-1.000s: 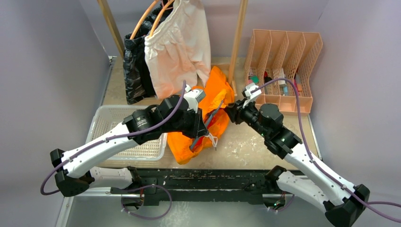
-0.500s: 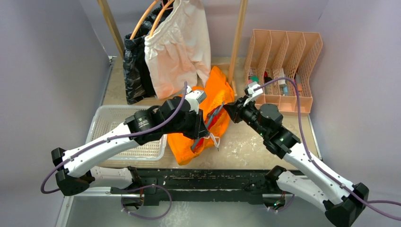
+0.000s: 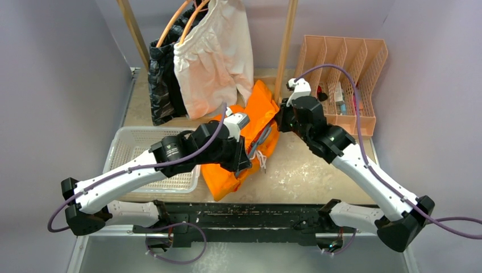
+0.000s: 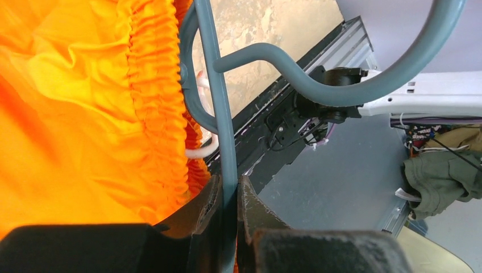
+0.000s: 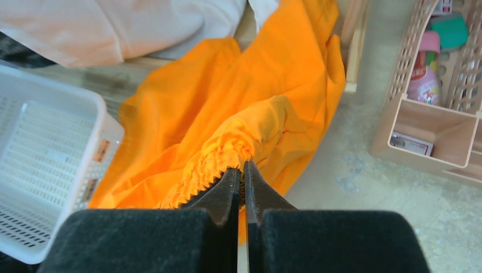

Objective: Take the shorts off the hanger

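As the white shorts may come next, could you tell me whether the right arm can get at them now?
Probably not: the right end effector is shut on the waistband of the orange shorts, though the white shorts hang close by.

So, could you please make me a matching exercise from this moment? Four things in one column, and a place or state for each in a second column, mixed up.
Things:
1. left hand
2. right hand
3. white shorts
4. white basket

Place or state:
A. hanging at the back
B. shut on the grey hanger
C. set down at the left side of the top view
D. shut on the waistband of the orange shorts

Pairs: 1-B, 2-D, 3-A, 4-C
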